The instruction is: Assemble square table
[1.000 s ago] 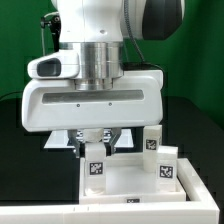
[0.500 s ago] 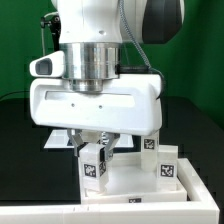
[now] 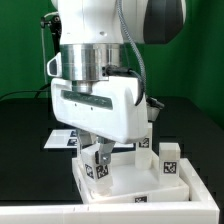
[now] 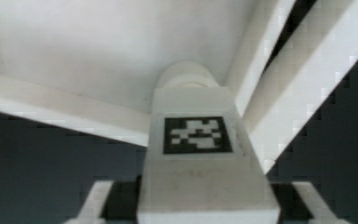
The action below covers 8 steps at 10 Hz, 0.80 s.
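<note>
My gripper is shut on a short white square leg with a black-and-white tag, and holds it upright over the corner of the white square table top nearest the exterior view's left. In the wrist view the leg fills the space between both fingers, its rounded end pointing at the top's inner face beside the raised rim. A second tagged leg stands at the top's right side. A third leg shows partly behind my hand.
The marker board lies on the black table behind the top, at the exterior view's left. A long white border rail runs along the front edge. The large white hand hides much of the area above the top.
The hand has turned about its axis and tilted, and the held leg has stayed in nearly the same place. The grip is unchanged.
</note>
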Tool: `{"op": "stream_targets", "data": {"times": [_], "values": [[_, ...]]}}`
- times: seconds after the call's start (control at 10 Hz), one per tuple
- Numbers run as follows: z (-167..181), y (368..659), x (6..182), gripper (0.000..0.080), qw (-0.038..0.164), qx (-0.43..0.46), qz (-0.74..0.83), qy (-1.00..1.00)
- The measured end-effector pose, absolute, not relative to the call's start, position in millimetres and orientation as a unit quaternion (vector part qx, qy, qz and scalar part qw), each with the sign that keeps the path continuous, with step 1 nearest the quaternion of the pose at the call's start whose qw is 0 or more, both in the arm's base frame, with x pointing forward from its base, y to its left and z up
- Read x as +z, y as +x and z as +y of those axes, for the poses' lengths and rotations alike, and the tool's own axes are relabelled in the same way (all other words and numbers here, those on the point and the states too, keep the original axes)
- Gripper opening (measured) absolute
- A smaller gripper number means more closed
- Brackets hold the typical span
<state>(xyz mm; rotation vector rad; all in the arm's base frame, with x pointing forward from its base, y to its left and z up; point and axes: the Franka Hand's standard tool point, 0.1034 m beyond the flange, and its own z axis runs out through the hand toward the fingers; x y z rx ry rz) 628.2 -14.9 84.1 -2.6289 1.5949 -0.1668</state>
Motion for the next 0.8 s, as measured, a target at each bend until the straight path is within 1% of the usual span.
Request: {"op": "stream_targets", "data": {"times": [0.2, 0.3, 0.4, 0.5, 0.6, 0.8], "values": [[-15.0, 628.1, 84.0, 0.0291, 0.029, -0.055, 0.491, -0.869], [-14.9, 628.1, 84.6, 0.0541, 0.028, -0.056, 0.473, -0.879], [-13.8, 628.9, 86.6, 0.0541, 0.026, -0.058, 0.437, -0.897], [-13.5, 630.7, 90.1, 0.0615, 0.021, -0.062, 0.378, -0.923], [-14.5, 630.0, 88.7, 0.0643, 0.018, -0.062, 0.352, -0.934], [-14.7, 629.7, 88.4, 0.0648, 0.014, -0.063, 0.285, -0.956]]}}
